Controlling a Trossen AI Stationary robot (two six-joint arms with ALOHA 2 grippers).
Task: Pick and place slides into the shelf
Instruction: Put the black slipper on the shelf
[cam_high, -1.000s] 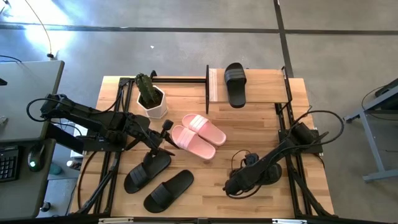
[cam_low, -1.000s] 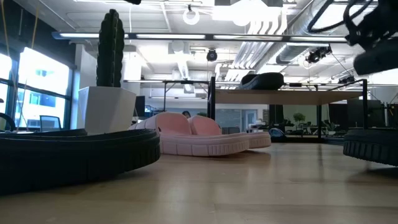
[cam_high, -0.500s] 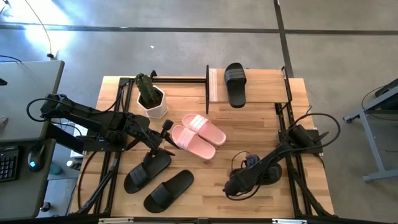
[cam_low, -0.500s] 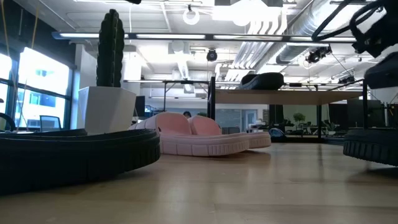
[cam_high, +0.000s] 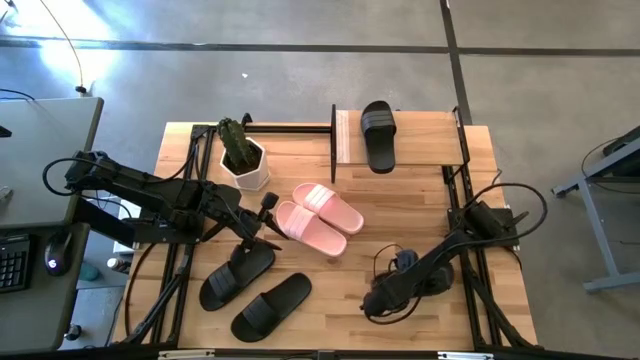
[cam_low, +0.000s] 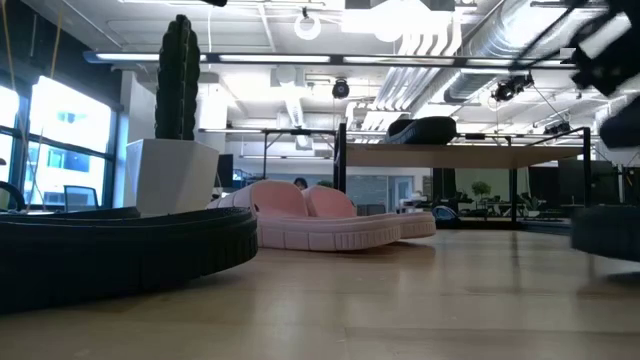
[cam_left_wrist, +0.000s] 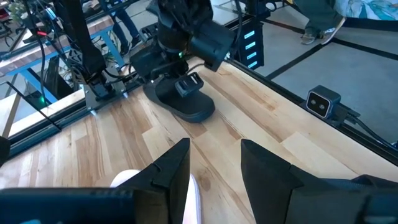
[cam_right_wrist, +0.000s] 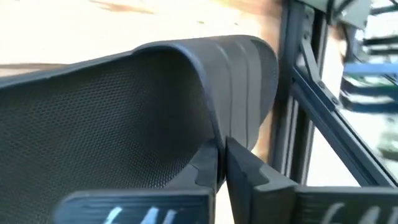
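- Light wooden tabletop (cam_high: 400, 200) carries your whole scene; the shelf (cam_high: 400, 138) stands at its far edge, one black slide (cam_high: 378, 134) on its top board, long axis running front to back.
- Your right gripper (cam_right_wrist: 222, 163) sits at the near right, fingers pinched together on the strap of a black slide (cam_right_wrist: 124, 124).
- Your left gripper (cam_left_wrist: 214, 163) hovers near the middle-left, fingers apart and empty, just beside the pink slides (cam_high: 318, 218).
- Those pink slides lie side by side mid-table, long axes slanting diagonally.
- Two more black slides (cam_high: 250, 290) lie near left, angled diagonally.
- A potted cactus (cam_high: 241, 154) stands left of the shelf.
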